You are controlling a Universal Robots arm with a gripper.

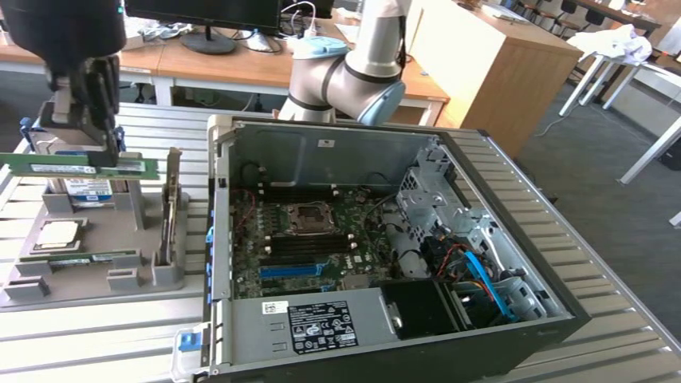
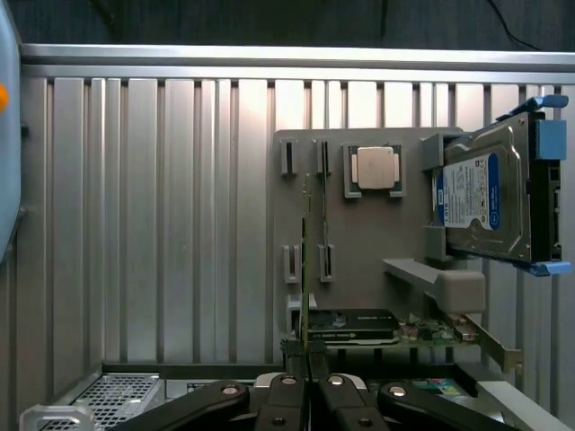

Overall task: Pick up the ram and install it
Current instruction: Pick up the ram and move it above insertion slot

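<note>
Note the pose first: the arm (image 1: 352, 76) rises behind the open computer case (image 1: 319, 152) and reaches across to the exterior view's left, where the gripper (image 1: 101, 155) hangs pointing straight down over the grey parts tray (image 1: 64, 283). The jaws are pinched nearly together on the ram (image 1: 64, 166) — a firm hold on its upper edge, near the stick's end towards the exterior view's right. You will find the ram level, long edge horizontal, raised above the tray and in front of the hard drive (image 1: 91, 190), well apart from the case. In the wrist view the stick appears edge-on as a thin line running away from the fingertips (image 2: 287, 386). Count the parts as follows: two memory sticks — the ram in the jaws and a second stick (image 1: 85, 258) seated low in the tray; one hard drive, standing at the tray's far end; one square processor (image 1: 59, 233), lying flat; one graphics card (image 1: 171, 211), standing on edge on the tray's side nearest the case. There is one case, lying open on the slatted table (image 1: 107, 343), with one motherboard (image 1: 309, 239) inside.
</note>
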